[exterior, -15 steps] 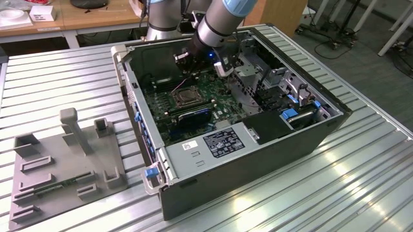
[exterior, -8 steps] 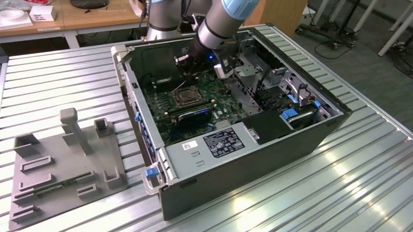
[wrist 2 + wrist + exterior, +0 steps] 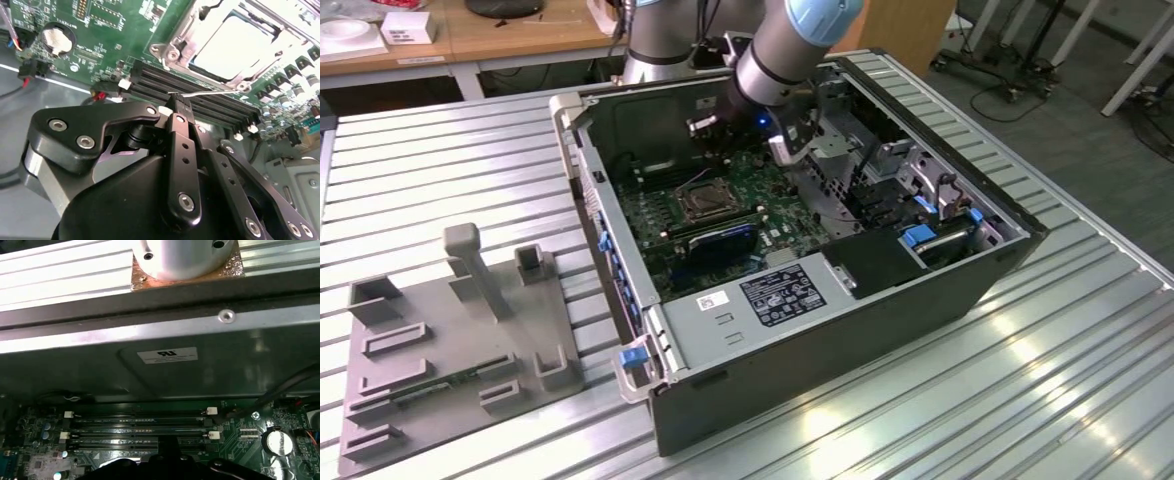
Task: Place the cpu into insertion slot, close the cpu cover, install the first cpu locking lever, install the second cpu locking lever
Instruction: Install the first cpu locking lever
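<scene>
Pressing together beside locking lever [image 3: 210, 92], gripper [image 3: 177, 102] fingers, cpu [image 3: 235, 45] glare-washed, partly cut off.

Slatted table [image 3: 440, 170] bears open computer case [image 3: 854, 340]; grey jig [image 3: 454, 350].

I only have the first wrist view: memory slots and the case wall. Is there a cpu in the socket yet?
Observer: Yes. In the second wrist view the cpu sits in place, with the cpu cover lying flat around it.
Operator: What's the gripper on?
Observer: The gripper is shut on a thin locking lever, just over the memory slots.
Operator: Anything beside the case?
Observer: In the exterior view a grey fixture stands on the table, to the exterior view's left of the computer case.
</scene>
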Controlling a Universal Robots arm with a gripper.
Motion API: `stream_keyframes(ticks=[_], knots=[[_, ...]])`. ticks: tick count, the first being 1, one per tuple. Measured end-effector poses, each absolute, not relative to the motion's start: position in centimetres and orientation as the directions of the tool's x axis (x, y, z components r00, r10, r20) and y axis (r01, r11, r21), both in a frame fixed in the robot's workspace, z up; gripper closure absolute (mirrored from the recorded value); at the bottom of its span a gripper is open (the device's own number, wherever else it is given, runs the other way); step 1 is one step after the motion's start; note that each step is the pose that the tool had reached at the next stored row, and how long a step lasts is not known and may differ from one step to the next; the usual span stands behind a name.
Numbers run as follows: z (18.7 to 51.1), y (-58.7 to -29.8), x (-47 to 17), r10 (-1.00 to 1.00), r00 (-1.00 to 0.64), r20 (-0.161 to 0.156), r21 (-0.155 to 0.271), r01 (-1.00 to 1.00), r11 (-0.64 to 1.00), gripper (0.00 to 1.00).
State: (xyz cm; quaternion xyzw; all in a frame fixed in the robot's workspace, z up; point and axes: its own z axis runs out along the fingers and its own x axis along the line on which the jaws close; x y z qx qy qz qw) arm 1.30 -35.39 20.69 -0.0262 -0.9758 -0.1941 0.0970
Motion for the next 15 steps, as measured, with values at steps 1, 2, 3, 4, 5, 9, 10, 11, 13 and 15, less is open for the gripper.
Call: stream_keyframes(ticks=[1,2,3,4,5,9,10,11,13,15], knots=[[20.59,-35.39,1.38,0.013,-0.98,0.2,0.374,0.089,0.923,0.89],[20.5,-35.39,1.43,0.014,-0.98,0.2,0.374,0.089,0.923,0.89],[20.41,-35.39,1.47,0.014,-0.98,0.2,0.374,0.089,0.923,0.89],[20.31,-35.39,1.48,0.014,-0.98,0.2,0.374,0.089,0.923,0.89],[20.22,-35.39,1.48,0.014,-0.98,0.199,0.374,0.089,0.923,0.89],[19.9,-35.38,1.49,0.014,-0.98,0.2,0.374,0.089,0.923,0.89],[19.86,-35.38,1.49,0.013,-0.98,0.2,0.374,0.089,0.923,0.89],[19.82,-35.38,1.49,0.013,-0.98,0.2,0.374,0.089,0.923,0.89],[19.78,-35.32,1.49,0.012,-0.98,0.2,0.374,0.088,0.923,0.89],[19.76,-35.26,1.49,0.01,-0.98,0.2,0.375,0.085,0.923,0.89]])
